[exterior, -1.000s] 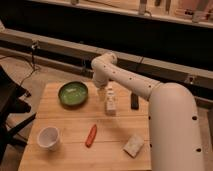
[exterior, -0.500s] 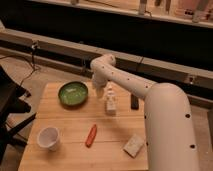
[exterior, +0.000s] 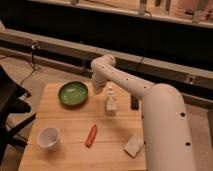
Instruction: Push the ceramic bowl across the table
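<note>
The ceramic bowl (exterior: 73,93), green and glossy with pale marks inside, sits on the far left part of the light wooden table (exterior: 70,125). My gripper (exterior: 97,88) hangs down from the white arm just right of the bowl's rim, close to it; I cannot tell whether it touches. The arm comes in from the lower right and hides part of the table's right side.
A small white upright object (exterior: 110,102) stands right of the gripper. A dark object (exterior: 134,103) lies beside the arm. A red elongated item (exterior: 91,135), a white cup (exterior: 49,137) and a pale block (exterior: 134,145) lie on the near half. A black chair (exterior: 10,107) stands at left.
The end of the arm has shifted slightly left, toward the bowl's right rim. The bowl and other objects have not visibly moved.
</note>
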